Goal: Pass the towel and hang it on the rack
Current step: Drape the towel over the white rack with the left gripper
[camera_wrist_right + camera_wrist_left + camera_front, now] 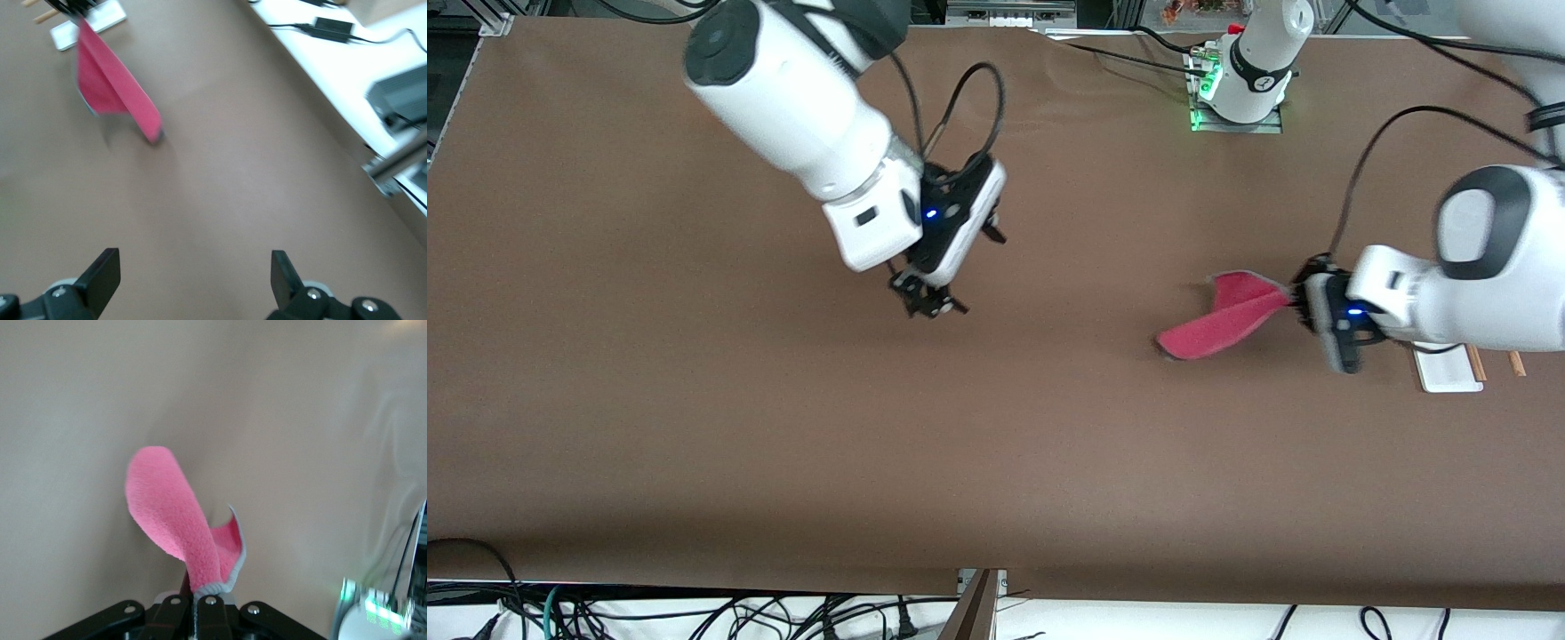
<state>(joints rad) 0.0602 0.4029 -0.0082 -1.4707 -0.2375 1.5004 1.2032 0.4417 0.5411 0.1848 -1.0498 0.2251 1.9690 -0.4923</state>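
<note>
The towel [1223,320] shows its pink-red face with a grey edge. It hangs from my left gripper [1296,300], which is shut on one corner of it over the left arm's end of the table. Its free end trails down close to the brown table. In the left wrist view the towel [177,520] rises out of the closed left gripper [199,600]. The rack [1449,366] has a white base and brown rods and is mostly hidden under the left arm. My right gripper [929,298] is open and empty over the middle of the table. The right wrist view shows the right gripper [193,270], the towel [110,87] and the rack [93,23].
The left arm's base [1240,89], with a green light, stands at the table's edge farthest from the front camera. Cables [694,613] lie off the table's nearest edge. A black power adapter [330,27] lies on a white surface past the table's edge.
</note>
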